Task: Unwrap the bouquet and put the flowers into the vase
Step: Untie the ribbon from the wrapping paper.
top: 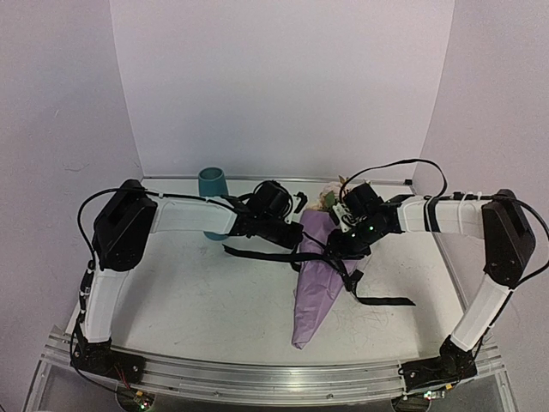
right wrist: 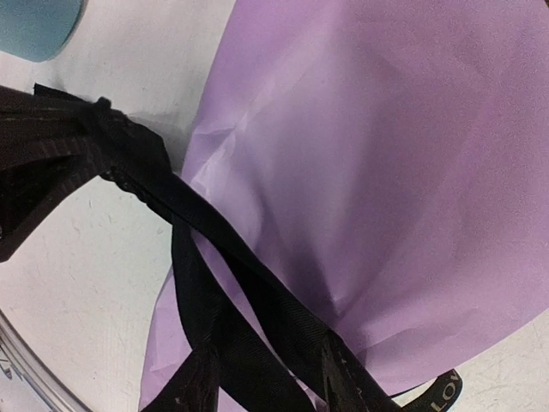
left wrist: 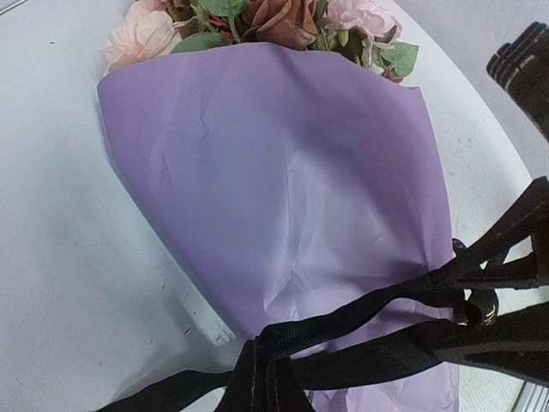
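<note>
Bouquet (top: 316, 283) flat on the white table (top: 214, 318), between the two arms, cone tip toward the near edge, roses (left wrist: 283, 21) (pink, cream, rust) toward the back wall. Lilac paper (left wrist: 283, 189) closed around the stems, not yet unrolled. Black ribbon (right wrist: 223, 249) across the middle of the cone, loosened into strands, ends trailing on the table to either side.

Left gripper (top: 296, 239) fully closed, pinching a bunched length of ribbon just beside the cone on the vase side. Right gripper (top: 333, 251) at the opposite edge of the cone, fingers partly apart, ribbon strands running between them (no firm pinch discernible in either wrist view).

Teal vase (top: 212, 182) upright near the back wall, behind the left arm, well apart from the bouquet.

Step in hand, by judgement: untying, early in the task, with the paper on and no flower in the vase. Next move likely calls for drawing the ribbon clear of the cone with the left grip, then finding a free paper edge to peel open without dragging the bouquet.
</note>
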Controlling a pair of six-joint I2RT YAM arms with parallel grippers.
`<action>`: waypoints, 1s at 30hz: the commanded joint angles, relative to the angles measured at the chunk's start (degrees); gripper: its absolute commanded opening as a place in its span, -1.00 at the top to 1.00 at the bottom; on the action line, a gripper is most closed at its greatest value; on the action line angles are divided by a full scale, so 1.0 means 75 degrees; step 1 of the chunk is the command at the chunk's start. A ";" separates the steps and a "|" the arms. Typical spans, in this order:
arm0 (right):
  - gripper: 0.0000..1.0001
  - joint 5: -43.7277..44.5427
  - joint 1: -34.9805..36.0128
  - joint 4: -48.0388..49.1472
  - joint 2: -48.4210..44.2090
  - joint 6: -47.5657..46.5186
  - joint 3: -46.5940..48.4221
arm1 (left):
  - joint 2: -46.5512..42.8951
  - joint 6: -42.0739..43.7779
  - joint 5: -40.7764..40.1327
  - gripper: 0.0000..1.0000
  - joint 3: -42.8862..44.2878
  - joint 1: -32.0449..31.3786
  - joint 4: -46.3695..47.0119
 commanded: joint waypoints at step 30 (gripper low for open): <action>0.99 0.0997 0.0025 -0.0538 -0.0604 0.0318 0.0143 | -0.1760 0.0061 -0.0170 1.00 -0.0959 0.0040 0.0089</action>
